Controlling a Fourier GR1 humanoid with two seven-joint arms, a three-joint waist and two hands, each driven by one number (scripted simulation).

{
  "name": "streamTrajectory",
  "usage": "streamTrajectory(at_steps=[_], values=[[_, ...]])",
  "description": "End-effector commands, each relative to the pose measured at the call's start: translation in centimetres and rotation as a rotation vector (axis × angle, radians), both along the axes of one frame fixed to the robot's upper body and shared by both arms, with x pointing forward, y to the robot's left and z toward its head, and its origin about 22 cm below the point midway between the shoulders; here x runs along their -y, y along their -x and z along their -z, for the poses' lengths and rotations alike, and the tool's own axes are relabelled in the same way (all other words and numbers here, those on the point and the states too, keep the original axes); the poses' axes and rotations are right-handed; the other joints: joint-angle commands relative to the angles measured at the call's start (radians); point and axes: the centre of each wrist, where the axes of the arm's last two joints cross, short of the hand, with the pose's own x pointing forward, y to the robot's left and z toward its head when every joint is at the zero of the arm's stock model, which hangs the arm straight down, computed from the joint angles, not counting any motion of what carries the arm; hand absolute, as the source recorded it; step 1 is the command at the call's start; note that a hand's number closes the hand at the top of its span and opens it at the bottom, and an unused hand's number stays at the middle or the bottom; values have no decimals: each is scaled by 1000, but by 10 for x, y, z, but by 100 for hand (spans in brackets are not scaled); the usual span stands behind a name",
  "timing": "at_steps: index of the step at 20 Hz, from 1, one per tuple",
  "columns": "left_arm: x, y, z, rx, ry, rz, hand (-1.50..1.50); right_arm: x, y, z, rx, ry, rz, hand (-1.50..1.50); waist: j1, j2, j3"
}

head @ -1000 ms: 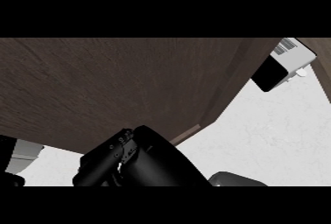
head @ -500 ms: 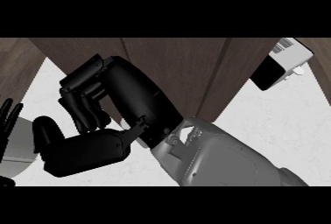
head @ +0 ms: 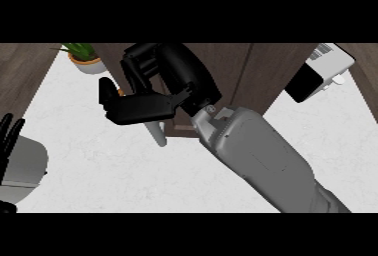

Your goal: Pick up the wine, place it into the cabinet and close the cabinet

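Observation:
No wine bottle shows in the head view. My right hand (head: 159, 87) is raised at the upper middle, its grey forearm running up from the lower right. Its fingers are curled and I see nothing held in them. It is against the dark wooden cabinet front (head: 236, 70), just above a pale bar handle (head: 156, 134) that slants below the hand. At the left edge my left hand (head: 7, 137) rests open, fingers up.
A potted plant (head: 83, 56) stands at the back left of the white speckled counter (head: 111, 175). A white and black appliance (head: 319, 72) sits at the upper right. Dark wood panels frame the upper corners.
The brown door that filled the view has swung away, uncovering the counter. My right hand has risen from the lower edge to the cabinet front.

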Motion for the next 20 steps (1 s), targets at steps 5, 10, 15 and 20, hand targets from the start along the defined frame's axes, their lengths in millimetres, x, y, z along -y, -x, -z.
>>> streamTrajectory(at_steps=[5,10,15,20], values=[[-1,-8,0,-10,15,21,-150,26,-48,27,2,35,33,150,-1,3,-1],[1,-4,0,-4,-6,21,-150,43,-60,47,22,77,70,150,5,4,0],[5,-8,-8,2,6,41,-150,51,-72,37,42,73,91,150,11,6,-1],[4,-15,-13,-17,7,58,-150,61,-78,47,44,79,89,150,8,10,0]])
